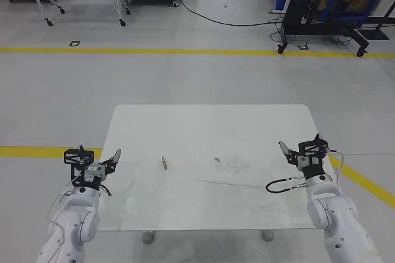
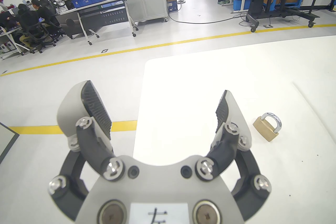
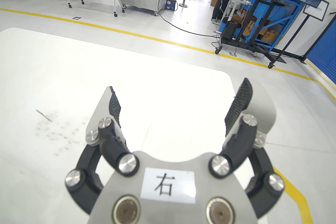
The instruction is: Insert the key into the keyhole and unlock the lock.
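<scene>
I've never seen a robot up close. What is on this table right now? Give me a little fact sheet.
table: white, with grey smudges by the key
lock: brass padlock, lying on the table on the left gripper's side
key: small and thin, lying on the table apart from the lock, on the right gripper's side
left gripper: open, empty, at the table's left edge
right gripper: open, empty, at the table's right edge
progress: key not yet picked up or in the lock
</scene>
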You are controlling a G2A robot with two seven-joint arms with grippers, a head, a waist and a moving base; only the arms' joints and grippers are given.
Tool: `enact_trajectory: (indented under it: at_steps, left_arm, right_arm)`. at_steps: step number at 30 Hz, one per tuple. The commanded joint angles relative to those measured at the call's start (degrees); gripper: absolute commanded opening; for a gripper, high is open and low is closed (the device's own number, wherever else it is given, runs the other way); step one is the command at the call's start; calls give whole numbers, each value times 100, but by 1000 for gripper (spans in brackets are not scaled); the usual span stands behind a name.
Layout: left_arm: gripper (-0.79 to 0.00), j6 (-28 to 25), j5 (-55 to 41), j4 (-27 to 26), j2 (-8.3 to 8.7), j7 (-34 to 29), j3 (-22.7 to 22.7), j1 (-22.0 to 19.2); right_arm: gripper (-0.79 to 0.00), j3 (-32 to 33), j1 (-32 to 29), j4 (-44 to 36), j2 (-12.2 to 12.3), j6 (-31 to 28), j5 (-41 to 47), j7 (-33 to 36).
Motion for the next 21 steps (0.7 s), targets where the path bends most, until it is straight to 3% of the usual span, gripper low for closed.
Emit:
enact_trajectory:
  at_steps: [1,3,11,21]
  left_arm:
    - [0,0,0,0,0,0,0,0]
    - [0,0,0,0,0,0,0,0]
    - [0,0,0,0,0,0,0,0]
    - [0,0,0,0,0,0,0,0]
  right_arm:
    - [-1,0,0,0,0,0,0,0]
    - [0,-43,-8,-13,0,-54,-43,13]
    - [0,-1325,318,-39,-78,-714,-808,442]
    - [0,-1385,345,-42,-86,-777,-735,490]
